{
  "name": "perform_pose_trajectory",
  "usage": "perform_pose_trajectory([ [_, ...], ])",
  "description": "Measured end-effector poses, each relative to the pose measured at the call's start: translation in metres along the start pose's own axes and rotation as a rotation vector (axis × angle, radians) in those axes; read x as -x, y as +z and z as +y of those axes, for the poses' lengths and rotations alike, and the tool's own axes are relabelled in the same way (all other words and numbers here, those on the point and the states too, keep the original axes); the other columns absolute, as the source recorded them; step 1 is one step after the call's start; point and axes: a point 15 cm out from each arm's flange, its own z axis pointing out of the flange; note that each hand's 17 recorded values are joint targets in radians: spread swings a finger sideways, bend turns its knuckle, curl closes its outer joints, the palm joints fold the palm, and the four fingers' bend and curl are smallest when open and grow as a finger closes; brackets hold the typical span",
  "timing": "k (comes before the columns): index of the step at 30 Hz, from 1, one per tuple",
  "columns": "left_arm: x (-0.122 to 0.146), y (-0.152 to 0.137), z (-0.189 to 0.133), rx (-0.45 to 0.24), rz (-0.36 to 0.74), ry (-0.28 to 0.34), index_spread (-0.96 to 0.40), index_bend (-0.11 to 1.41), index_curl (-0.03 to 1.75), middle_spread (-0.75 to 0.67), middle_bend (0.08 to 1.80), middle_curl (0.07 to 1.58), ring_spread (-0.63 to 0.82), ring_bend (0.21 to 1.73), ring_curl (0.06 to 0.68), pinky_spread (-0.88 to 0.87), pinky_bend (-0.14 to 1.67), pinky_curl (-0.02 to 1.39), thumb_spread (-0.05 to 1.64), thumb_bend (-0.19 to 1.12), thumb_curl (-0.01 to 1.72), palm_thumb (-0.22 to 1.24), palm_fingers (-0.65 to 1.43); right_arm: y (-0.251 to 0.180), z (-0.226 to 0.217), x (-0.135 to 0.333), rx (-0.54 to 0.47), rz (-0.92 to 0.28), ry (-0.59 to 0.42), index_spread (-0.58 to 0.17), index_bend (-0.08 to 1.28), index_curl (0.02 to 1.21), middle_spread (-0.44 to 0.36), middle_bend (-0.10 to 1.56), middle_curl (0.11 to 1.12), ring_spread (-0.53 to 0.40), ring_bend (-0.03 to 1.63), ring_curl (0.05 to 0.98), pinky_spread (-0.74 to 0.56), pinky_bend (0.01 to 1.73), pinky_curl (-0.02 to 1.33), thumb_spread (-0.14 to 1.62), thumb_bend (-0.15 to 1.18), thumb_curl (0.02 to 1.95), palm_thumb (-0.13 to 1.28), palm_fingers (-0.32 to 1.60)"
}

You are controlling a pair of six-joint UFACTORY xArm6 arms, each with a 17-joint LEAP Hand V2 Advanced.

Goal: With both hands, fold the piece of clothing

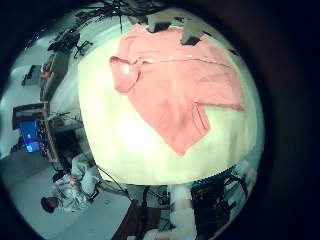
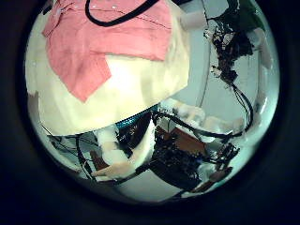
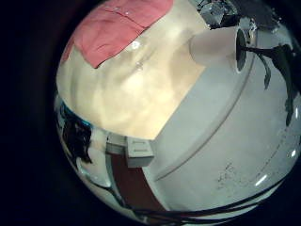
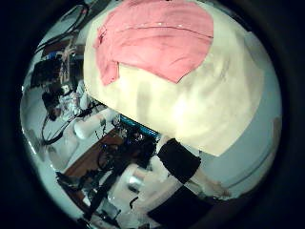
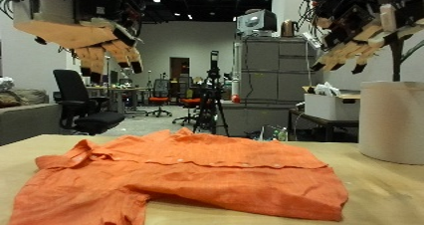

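Orange short-sleeved collared cloth shirt (image 5: 179, 175) spread flat on pale wooden counter (image 5: 384, 190), no legible writing, left hand (image 5: 91, 34) and right hand (image 5: 355, 36) raised well above, fingers relaxed, holding nothing, white plant pot (image 5: 392, 120) standing near counter edge

A plain orange shirt (image 5: 179, 175) lies on a pale tan table (image 5: 371, 190) beside a white plant pot.

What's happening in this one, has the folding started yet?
Not yet. An orange shirt lies spread flat on the table, unfolded apart from some rumpling at one sleeve. The left hand and right hand both hang high above it with relaxed fingers, holding nothing and touching nothing. A white plant pot stands on the table beside the shirt, near the right hand.
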Motion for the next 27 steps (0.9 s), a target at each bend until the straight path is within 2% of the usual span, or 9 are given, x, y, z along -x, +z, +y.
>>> perform_pose_trajectory([
  [5,0.001,0.0,-0.001,0.0,-0.001,-0.001,-0.01,0.17,0.32,0.17,0.19,0.33,0.45,0.42,0.225,0.48,0.2,0.32,1.08,-0.02,0.28,0.27,0.06,0.001,0.002,-0.005,-0.001,-0.005,0.005,-0.286,0.17,0.3,0.062,0.19,0.31,0.192,0.26,0.266,0.27,0.28,0.33,1.23,-0.02,0.23,0.5,0.09],
  [10,0.008,0.002,0.003,0.002,0.009,-0.026,-0.01,0.17,0.32,0.18,0.19,0.33,0.45,0.42,0.225,0.48,0.2,0.32,1.08,-0.02,0.28,0.27,0.06,0.001,-0.001,-0.006,0.001,-0.007,-0.014,-0.286,0.17,0.3,0.062,0.19,0.31,0.192,0.26,0.265,0.27,0.28,0.33,1.23,-0.02,0.23,0.5,0.1],
  [21,0.01,0.022,0.011,0.027,0.0,-0.058,-0.01,0.17,0.32,0.18,0.19,0.33,0.45,0.42,0.226,0.47,0.2,0.32,1.08,-0.02,0.28,0.27,0.06,0.0,0.005,-0.01,0.003,-0.011,-0.01,-0.286,0.17,0.3,0.062,0.19,0.3,0.192,0.26,0.263,0.27,0.28,0.33,1.23,-0.02,0.24,0.49,0.09],
  [27,0.01,0.058,0.013,0.048,-0.011,-0.069,0.01,0.16,0.31,0.2,0.19,0.33,0.47,0.43,0.228,0.47,0.21,0.32,1.08,-0.02,0.28,0.27,0.04,0.001,0.006,-0.01,0.003,-0.011,-0.01,-0.286,0.17,0.3,0.061,0.19,0.31,0.192,0.26,0.264,0.27,0.28,0.33,1.23,-0.02,0.24,0.49,0.09],
])
